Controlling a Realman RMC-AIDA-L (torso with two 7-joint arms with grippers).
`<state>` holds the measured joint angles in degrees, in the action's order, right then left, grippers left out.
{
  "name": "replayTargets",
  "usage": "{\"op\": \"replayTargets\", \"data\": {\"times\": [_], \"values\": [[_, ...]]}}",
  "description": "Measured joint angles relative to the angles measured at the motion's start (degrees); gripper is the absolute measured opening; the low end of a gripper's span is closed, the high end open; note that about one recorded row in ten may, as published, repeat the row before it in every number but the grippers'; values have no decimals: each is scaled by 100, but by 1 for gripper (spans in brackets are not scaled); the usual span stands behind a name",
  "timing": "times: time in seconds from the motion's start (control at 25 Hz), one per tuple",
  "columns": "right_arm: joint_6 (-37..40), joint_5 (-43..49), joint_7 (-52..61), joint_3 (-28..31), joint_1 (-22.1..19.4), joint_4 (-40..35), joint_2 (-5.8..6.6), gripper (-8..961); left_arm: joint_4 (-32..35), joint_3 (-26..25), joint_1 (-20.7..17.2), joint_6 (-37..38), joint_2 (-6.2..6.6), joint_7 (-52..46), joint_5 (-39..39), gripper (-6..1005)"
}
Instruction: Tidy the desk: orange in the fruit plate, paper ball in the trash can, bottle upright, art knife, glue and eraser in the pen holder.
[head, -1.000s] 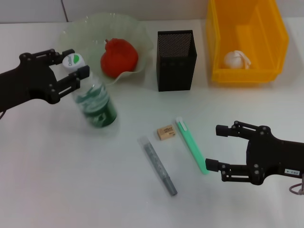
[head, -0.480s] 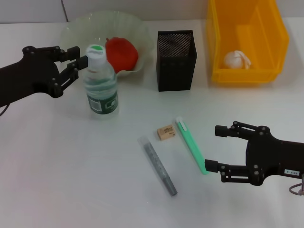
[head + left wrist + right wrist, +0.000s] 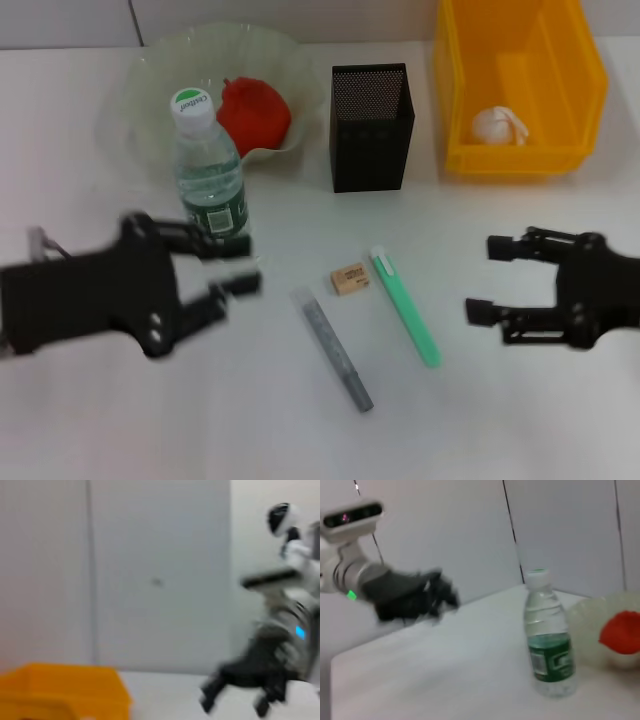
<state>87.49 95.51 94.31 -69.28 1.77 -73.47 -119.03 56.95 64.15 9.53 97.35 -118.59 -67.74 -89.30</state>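
Note:
The clear bottle (image 3: 208,170) with a green label stands upright in front of the fruit plate (image 3: 150,70); it also shows in the right wrist view (image 3: 549,645). The orange (image 3: 253,112) lies in the plate. The paper ball (image 3: 498,125) lies in the yellow bin (image 3: 590,90). The eraser (image 3: 349,279), the green art knife (image 3: 405,305) and the grey glue stick (image 3: 332,348) lie on the table in front of the black mesh pen holder (image 3: 371,125). My left gripper (image 3: 240,265) is nearly closed and empty, just in front of the bottle. My right gripper (image 3: 486,279) is open and empty, right of the knife.
The white table (image 3: 300,430) runs to the front edge. The yellow bin also shows in the left wrist view (image 3: 60,687), with my right arm (image 3: 250,675) beyond it. The right wrist view shows my left gripper (image 3: 415,597) blurred beyond the bottle.
The left gripper has let go of the bottle, which now stands upright, and has drawn back toward the front. The right gripper has shifted right, away from the knife.

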Motion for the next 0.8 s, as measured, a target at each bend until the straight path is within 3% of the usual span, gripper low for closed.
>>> {"op": "replayTargets", "data": {"times": [0.12,0.16,0.2,0.32,0.36,0.4,0.52,0.56,0.6,0.76,0.8], "values": [[525,1215,1781,364,329,-1402,1,842,-594,185,171,-15,-3,181,-114,166],[971,2321,3248,415,780,-2315,3,841,-1106,212,293,-18,3,543,-144,208],[971,2321,3248,415,780,-2315,3,841,-1106,212,293,-18,3,543,-144,251],[1675,3869,4992,326,1801,-3081,-2,841,-1871,180,453,-38,8,1224,-150,380],[2045,4690,5888,143,2533,-3073,-18,841,-2195,158,514,-103,8,1431,-150,429],[2045,4690,5888,143,2533,-3073,-18,841,-2195,158,514,-103,8,1431,-150,478],[2124,5185,6645,-238,3337,-2483,-32,840,-2330,166,537,-265,9,1467,-149,624],[1969,5225,6864,-607,3719,-1938,-39,840,-2340,171,536,-305,9,1465,-148,662],[1969,5225,6864,-607,3719,-1938,-39,840,-2341,172,535,-318,10,1455,-148,700],[1430,5294,7142,-1576,4118,-1121,-50,840,-2343,156,520,-328,18,1420,-149,853],[1289,5336,7208,-1777,4182,-946,-51,840,-2344,156,517,-329,19,1420,-148,852]]}}
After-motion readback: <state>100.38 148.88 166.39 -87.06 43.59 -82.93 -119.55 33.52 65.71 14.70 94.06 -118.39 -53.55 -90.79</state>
